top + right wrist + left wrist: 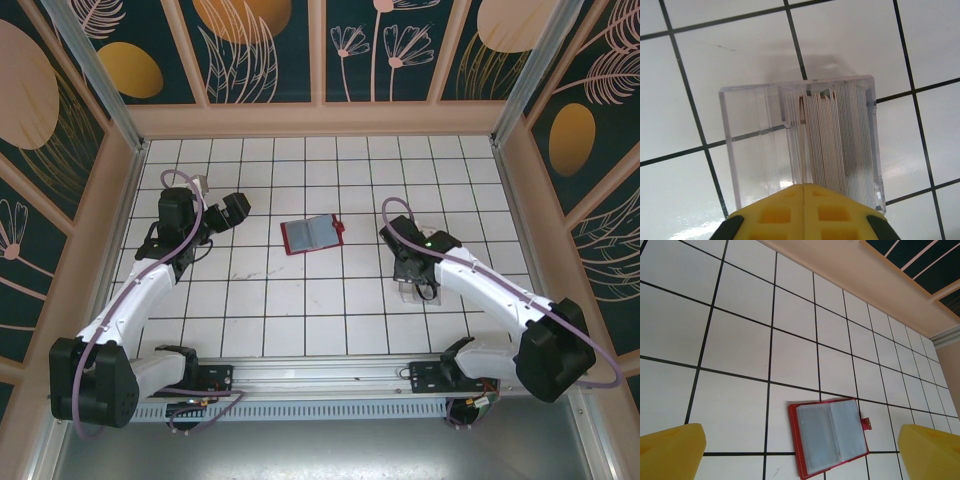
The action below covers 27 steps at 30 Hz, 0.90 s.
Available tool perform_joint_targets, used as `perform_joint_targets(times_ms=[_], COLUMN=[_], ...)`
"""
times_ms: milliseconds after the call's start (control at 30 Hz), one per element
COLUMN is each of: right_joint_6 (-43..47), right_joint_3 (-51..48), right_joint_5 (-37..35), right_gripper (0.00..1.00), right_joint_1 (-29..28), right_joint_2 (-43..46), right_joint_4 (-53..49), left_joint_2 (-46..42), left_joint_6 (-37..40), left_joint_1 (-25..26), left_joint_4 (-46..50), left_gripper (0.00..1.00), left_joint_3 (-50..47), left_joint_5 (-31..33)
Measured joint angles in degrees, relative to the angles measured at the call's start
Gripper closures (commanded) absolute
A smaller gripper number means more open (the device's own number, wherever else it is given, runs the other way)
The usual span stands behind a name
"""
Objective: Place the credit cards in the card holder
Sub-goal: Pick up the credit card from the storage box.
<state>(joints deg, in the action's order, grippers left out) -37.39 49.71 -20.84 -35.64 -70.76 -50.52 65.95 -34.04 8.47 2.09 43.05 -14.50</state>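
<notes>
Tiled table (300,300) | card holder (832,435) open | left fingers (670,452) wide | right fingers (775,215) closed by credit cards (835,135)

One holder, one tray, one pack of cards, two arms

There was one red card holder (312,235) and one clear tray (755,145); the credit cards (840,135) made a single tight pack, too close to count singly; two arms, left arm (135,300) and right arm (495,295), carried one gripper each, left gripper (238,207) and right gripper (804,192)
</notes>
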Motion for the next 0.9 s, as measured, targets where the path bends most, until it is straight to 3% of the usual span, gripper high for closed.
perform_joint_targets(times_ms=[367, 633, 733, 900], right_joint_6=[2.2, 7.8, 9.1, 10.2], right_joint_3=[3.6, 9.0, 9.5, 9.5], right_joint_5=[6.1, 12.9, 16.9, 29.9], right_gripper=[1.0, 1.0, 1.0, 1.0], right_joint_1=[0.5, 6.0, 8.0, 10.1], right_joint_2=[5.3, 5.3, 5.4, 1.5], right_joint_4=[1.1, 3.3, 6.9, 15.8], left_joint_2=[1.4, 0.4, 1.7, 8.4], left_joint_6=[1.1, -2.5, -5.9, -11.3], left_joint_1=[0.0, 0.0, 0.0, 0.0], left_joint_4=[0.0, -2.3, -2.7, -4.1], left_gripper=[0.01, 0.01, 0.01, 0.02], left_joint_3=[0.0, -3.3, -4.0, -4.0], left_joint_5=[-0.7, 0.1, -1.6, -7.6])
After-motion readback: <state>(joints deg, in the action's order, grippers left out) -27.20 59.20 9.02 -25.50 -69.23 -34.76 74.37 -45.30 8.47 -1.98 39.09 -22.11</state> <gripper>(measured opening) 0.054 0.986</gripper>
